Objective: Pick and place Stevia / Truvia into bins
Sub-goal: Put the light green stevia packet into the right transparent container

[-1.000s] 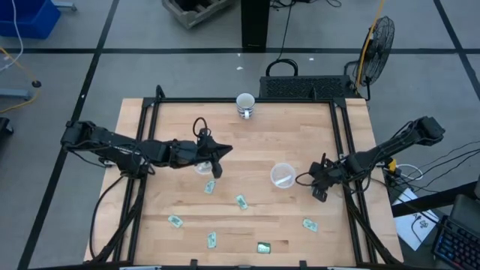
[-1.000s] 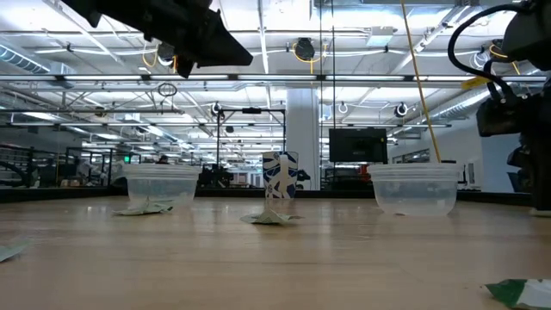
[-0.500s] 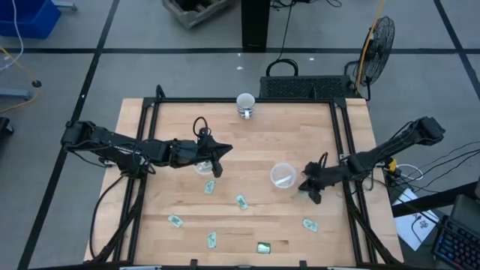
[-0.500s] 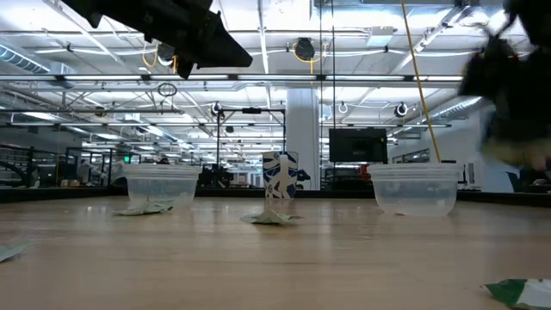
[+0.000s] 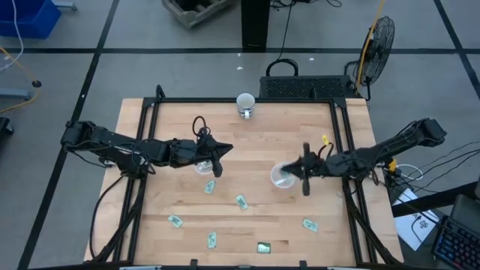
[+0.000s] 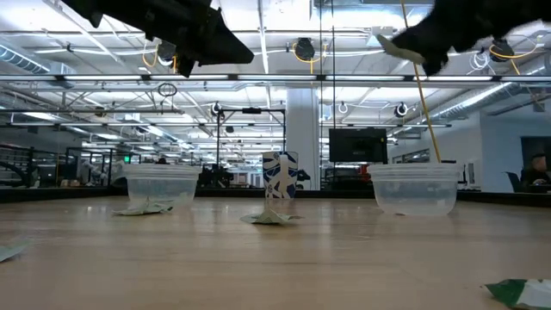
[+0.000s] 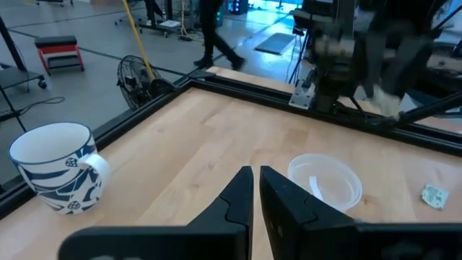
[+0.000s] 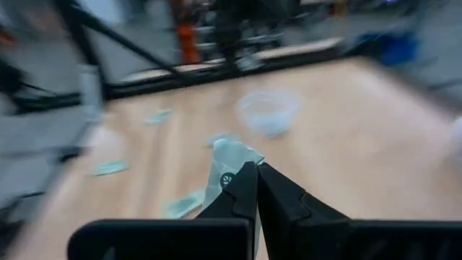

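Two clear cups stand on the wooden table: the left cup [image 5: 202,168] [image 6: 161,187] and the right cup [image 5: 282,177] [image 6: 413,188] [image 7: 325,180], which has a sachet in it. Several green-and-white sachets lie flat on the table's near half, such as two [image 5: 209,187] [image 5: 241,202] near the middle. My left gripper [image 5: 219,159] [image 7: 256,184] hangs shut and empty high above the table, to the right of the left cup. My right gripper [image 5: 296,172] [image 8: 253,177] is shut on a sachet [image 8: 227,162] [image 6: 394,47], high beside the right cup's right rim. My right gripper pinches one end of the sachet [image 8: 232,175] between its two fingertips. The fingers point toward the table's left, about level. The rest of the sachet sticks out past the fingertips, lifted well clear of the table and above the height of the right cup's rim.
A white mug with a blue pattern [image 5: 245,105] [image 7: 54,173] stands at the table's far edge. More sachets lie near the front edge [image 5: 175,221] [image 5: 212,239] [image 5: 263,247] [image 5: 310,224]. A black frame rail [image 5: 240,100] borders the table.
My right gripper has risen and gone toward the table's left, from near the right rail to the right cup, turning as it went, with the sachet held in its shut fingers.
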Robot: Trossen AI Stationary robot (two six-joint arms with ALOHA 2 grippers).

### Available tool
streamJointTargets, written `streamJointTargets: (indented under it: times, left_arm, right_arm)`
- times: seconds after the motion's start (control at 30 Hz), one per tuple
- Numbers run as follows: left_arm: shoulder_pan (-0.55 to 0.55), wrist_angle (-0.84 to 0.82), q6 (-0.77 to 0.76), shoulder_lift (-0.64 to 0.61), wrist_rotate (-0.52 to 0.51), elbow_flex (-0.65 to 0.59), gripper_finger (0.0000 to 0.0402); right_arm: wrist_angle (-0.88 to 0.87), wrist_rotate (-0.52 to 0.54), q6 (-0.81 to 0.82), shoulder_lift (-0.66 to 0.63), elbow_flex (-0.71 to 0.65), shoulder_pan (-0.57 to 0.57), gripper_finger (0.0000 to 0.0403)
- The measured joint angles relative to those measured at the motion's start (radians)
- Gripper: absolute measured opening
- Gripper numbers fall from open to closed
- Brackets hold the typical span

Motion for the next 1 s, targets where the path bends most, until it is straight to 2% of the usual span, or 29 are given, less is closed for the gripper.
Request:
streamJointTargets:
  times: [0.1, 0.2, 0.27, 0.37, 0.63, 0.77, 1.0]
  left_arm:
    - [0.000, 0.003, 0.000, 0.000, 0.001, 0.000, 0.0031]
    - [0.000, 0.003, 0.000, 0.000, 0.001, 0.000, 0.0031]
    - [0.000, -0.001, 0.000, 0.000, 0.001, 0.000, 0.0031]
    - [0.000, -0.001, 0.000, 0.000, 0.001, 0.000, 0.0031]
    - [0.000, -0.002, -0.003, 0.000, 0.001, 0.000, 0.0031]
    - [0.000, -0.002, -0.003, 0.000, 0.001, 0.000, 0.0031]
    - [0.000, -0.002, -0.005, 0.000, 0.001, 0.000, 0.0031]
  right_arm:
    - [-0.251, 0.044, -0.090, 0.048, 0.213, -0.007, 0.0000]
    - [-0.528, 0.054, -0.043, 0.117, 0.407, -0.014, 0.0000]
    - [-0.706, 0.088, 0.042, 0.175, 0.476, -0.018, 0.0000]
    - [-0.856, 0.085, 0.154, 0.277, 0.476, -0.037, 0.0000]
    - [-0.798, -0.124, 0.188, 0.504, 0.405, -0.097, 0.0000]
    - [-0.771, -0.124, 0.187, 0.563, 0.406, -0.121, 0.0000]
    - [-0.728, -0.194, 0.184, 0.635, 0.406, -0.165, 0.0000]
